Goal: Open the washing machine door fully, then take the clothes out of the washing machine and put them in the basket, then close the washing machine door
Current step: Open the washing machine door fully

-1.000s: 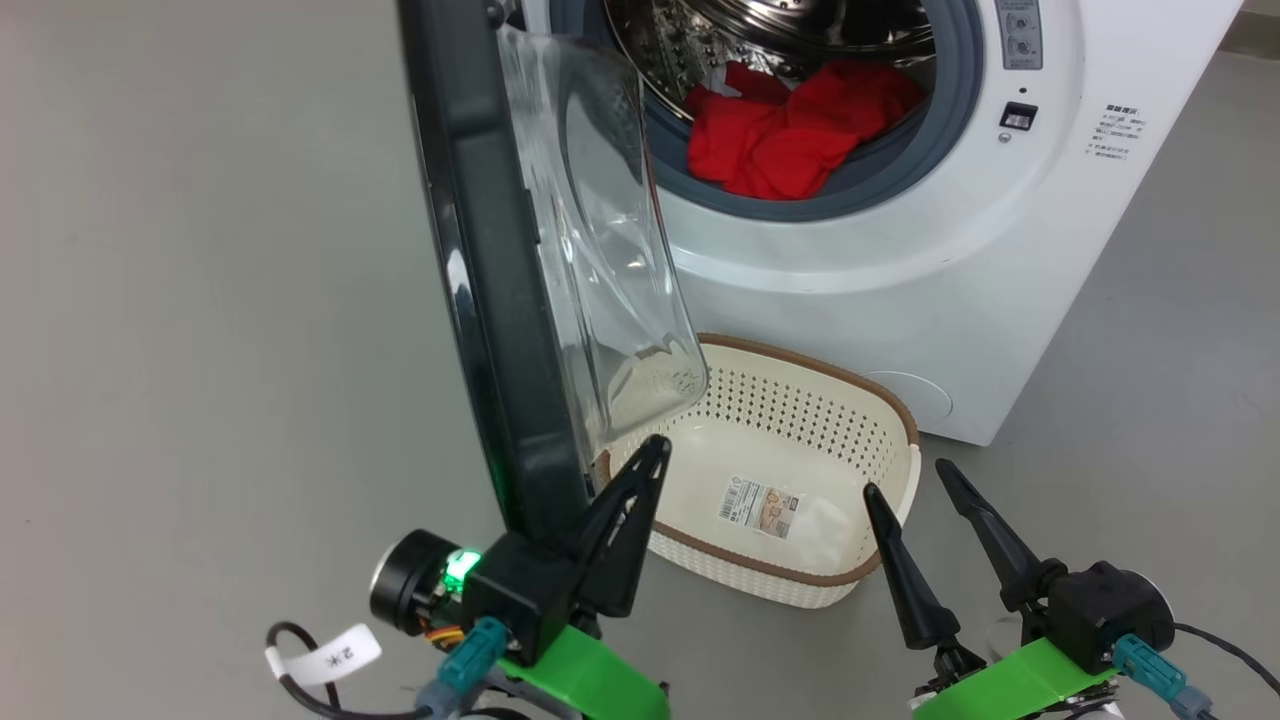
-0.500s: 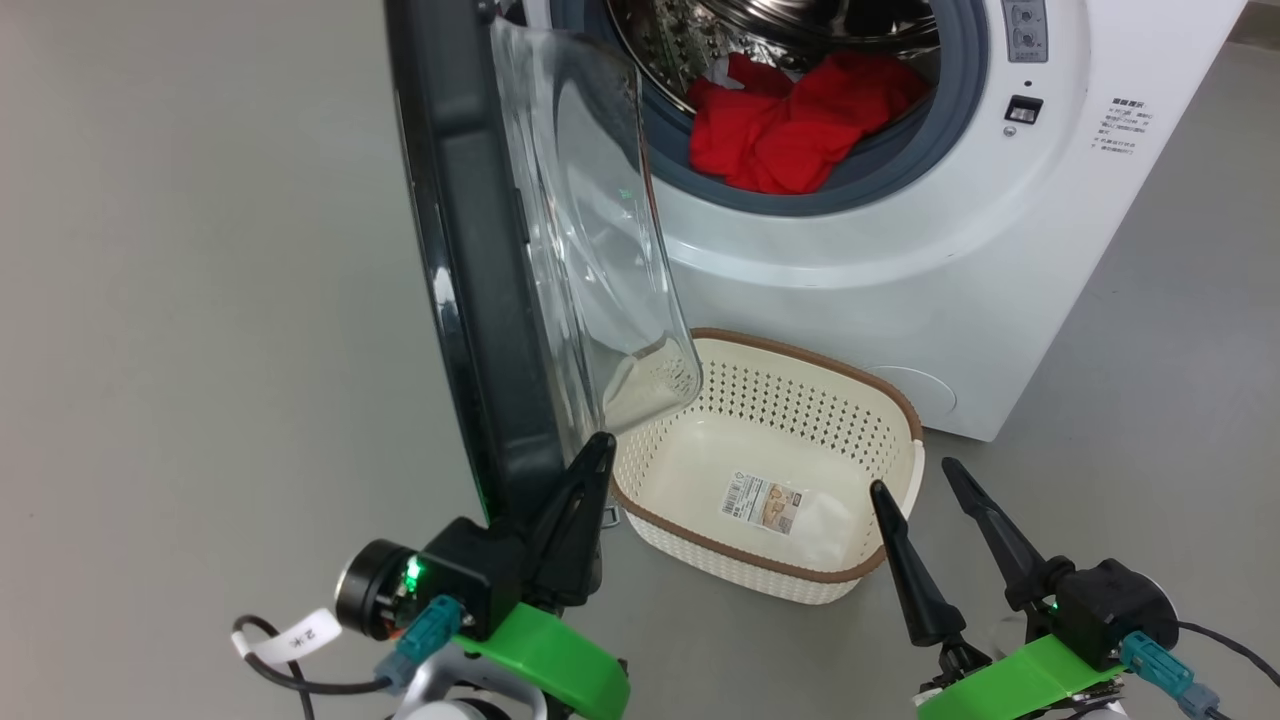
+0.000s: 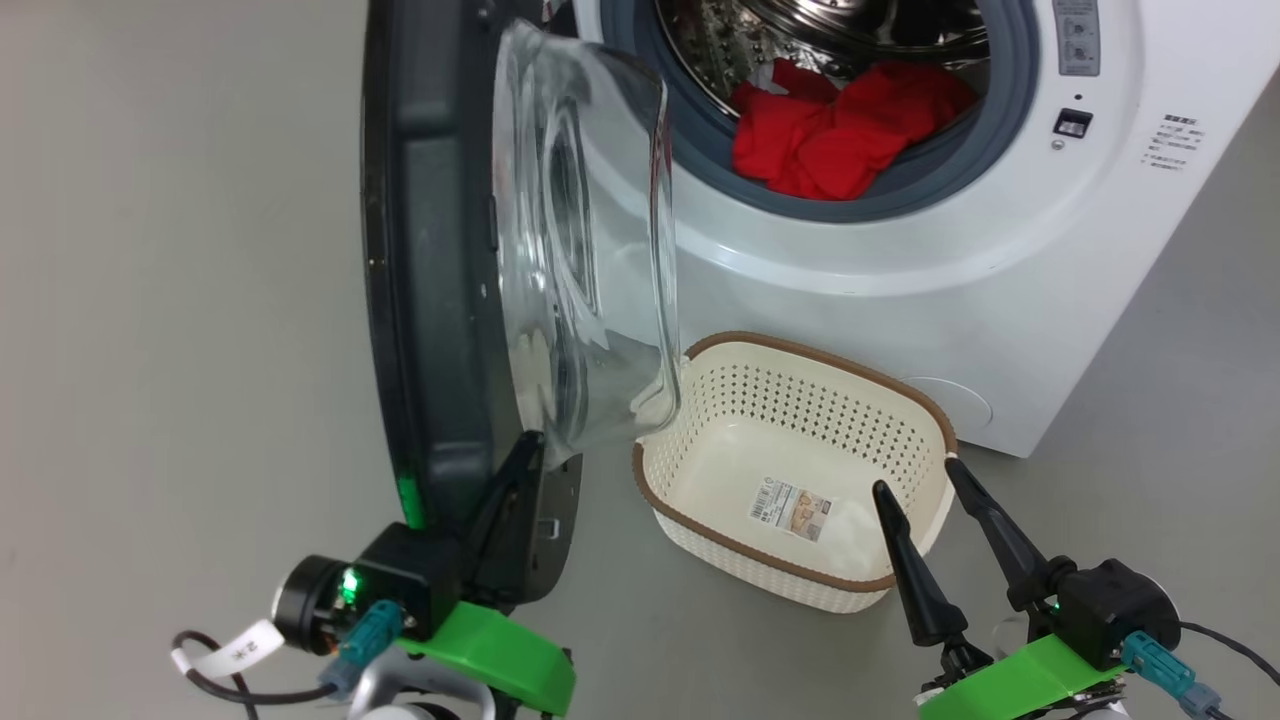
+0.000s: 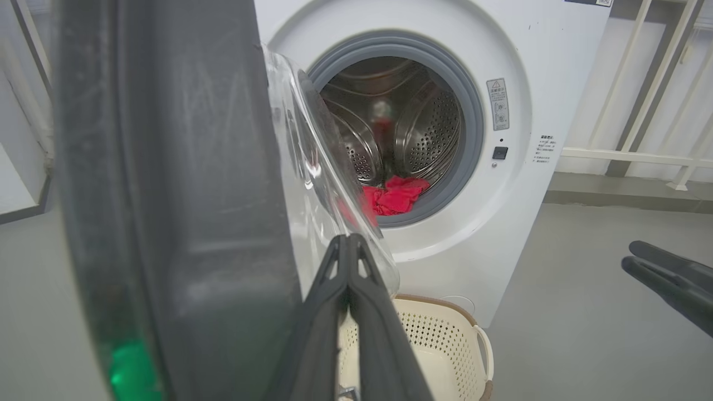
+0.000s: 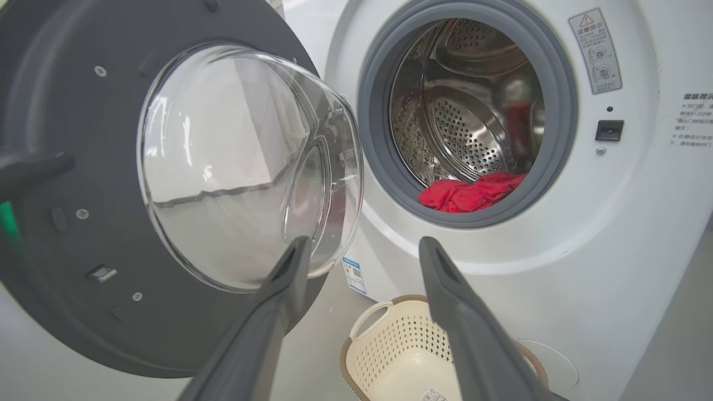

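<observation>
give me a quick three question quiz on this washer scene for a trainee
1. True or false: the clothes lie inside the washing machine, not in the basket.
2. Of the left gripper and the right gripper, which has its fingers shut together? A) left B) right C) both
3. Fill in: the washing machine door stands ____ (open or closed).

Key: 1 true; 2 A; 3 open

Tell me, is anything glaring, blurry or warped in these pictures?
Head view: white glare streaks on the door's glass. Left wrist view: the door face near the lens is soft. Right wrist view: the near fingers blur, the drum is sharp.
</observation>
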